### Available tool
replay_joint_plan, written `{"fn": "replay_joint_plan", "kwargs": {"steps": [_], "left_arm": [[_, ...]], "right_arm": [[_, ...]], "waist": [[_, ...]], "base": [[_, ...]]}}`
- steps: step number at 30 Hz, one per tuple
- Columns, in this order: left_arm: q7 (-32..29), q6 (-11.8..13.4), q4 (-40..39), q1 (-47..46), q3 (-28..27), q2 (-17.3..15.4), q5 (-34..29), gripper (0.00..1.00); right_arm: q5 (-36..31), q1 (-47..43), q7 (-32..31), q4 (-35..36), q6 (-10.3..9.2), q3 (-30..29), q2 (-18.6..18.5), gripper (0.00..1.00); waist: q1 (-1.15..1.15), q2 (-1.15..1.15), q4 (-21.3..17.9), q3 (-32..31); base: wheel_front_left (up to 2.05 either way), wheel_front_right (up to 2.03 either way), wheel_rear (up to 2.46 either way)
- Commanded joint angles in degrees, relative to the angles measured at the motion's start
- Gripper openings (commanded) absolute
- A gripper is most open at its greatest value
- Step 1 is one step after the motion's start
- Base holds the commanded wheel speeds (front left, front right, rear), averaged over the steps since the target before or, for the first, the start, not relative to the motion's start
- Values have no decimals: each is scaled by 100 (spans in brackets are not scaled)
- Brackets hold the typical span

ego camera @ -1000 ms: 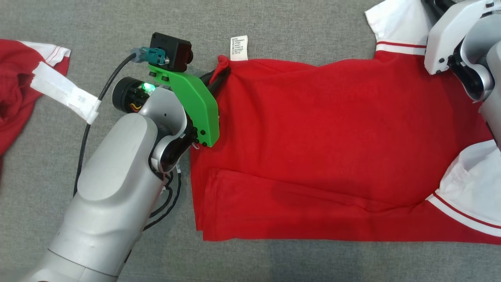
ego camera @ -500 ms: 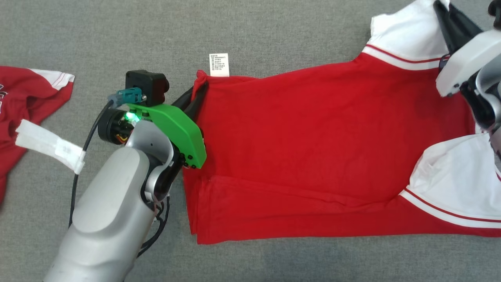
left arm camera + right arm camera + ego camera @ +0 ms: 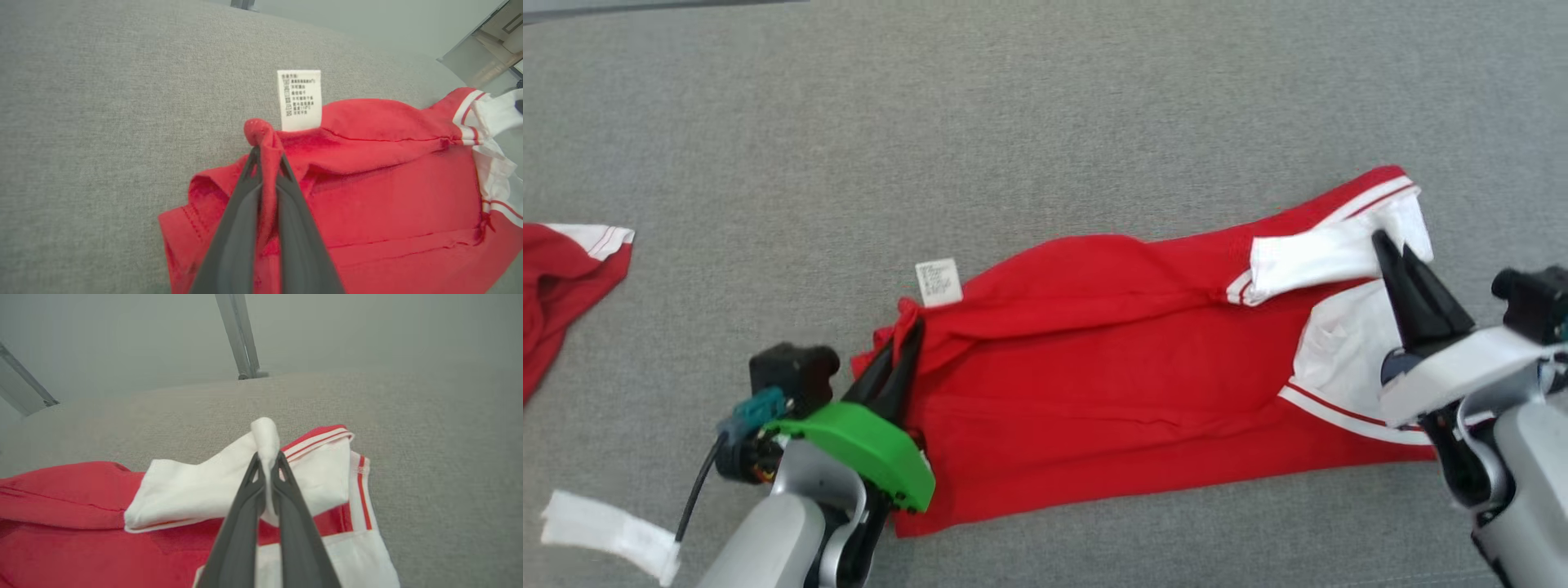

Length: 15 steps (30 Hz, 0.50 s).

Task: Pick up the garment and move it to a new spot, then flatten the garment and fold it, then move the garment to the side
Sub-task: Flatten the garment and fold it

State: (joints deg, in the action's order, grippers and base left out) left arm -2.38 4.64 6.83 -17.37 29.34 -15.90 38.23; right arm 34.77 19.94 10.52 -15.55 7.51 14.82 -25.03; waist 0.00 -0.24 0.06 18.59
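The left jaws pinch the shirt [image 3: 1111,392] by its hem [image 3: 261,134], the right jaws white cloth [image 3: 265,435] (a sleeve, probably); pulling apart could slip either thin bite.

White care label [image 3: 299,100] on red garment [image 3: 388,175]: small printed lines, too small to read.

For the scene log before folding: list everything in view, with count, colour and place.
garment: one, red with white sleeves, spread between the grippers
care label: one, white, on the garment's edge beside the left pinch
second garment: one, red with white trim, head view's far left
surface: one, grey fabric, under everything
metal bars: two, grey, beyond the surface's far edge
left gripper: one, dark fingers, shut on the garment's red corner
right gripper: one, dark fingers, shut on its white sleeve
camera mount: one, green, left wrist
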Motion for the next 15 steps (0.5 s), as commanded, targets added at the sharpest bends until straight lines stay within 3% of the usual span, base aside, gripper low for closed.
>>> {"fn": "replay_joint_plan", "kwargs": {"steps": [1,7,11,12,13,14,15], "left_arm": [[129,91,-30,166,-102,-67,-19,0],[559,206,-22,739,-326,103,295,0],[822,195,-16,888,-370,142,283,0],[884,182,-5,932,-373,127,262,7],[943,161,10,967,-369,98,233,32],[1008,154,18,1008,-384,82,224,55],[1060,136,32,1037,-393,61,220,84]], "right_arm": [[-81,-234,-34,144,-4,-167,175,0],[-457,-1059,-342,667,-2,-460,970,0],[-740,-1121,-368,548,-2,-538,1147,0],[-847,-1099,-357,491,-2,-543,1154,6],[-943,-1073,-338,441,-2,-558,1146,59],[-1008,-1053,-326,384,-2,-582,1146,100],[-1041,-1051,-321,332,-2,-603,1154,100]], "waist": [[0,24,-229,-135],[0,24,-421,-164],[0,24,-485,-197],[0,24,-496,-208],[0,24,-504,-218],[0,24,-506,-230],[0,24,-501,-246]], "base": [[0,0,0],[0,0,0],[0,0,0],[0,0,0],[0,0,0],[0,0,0],[0,0,0]]}}
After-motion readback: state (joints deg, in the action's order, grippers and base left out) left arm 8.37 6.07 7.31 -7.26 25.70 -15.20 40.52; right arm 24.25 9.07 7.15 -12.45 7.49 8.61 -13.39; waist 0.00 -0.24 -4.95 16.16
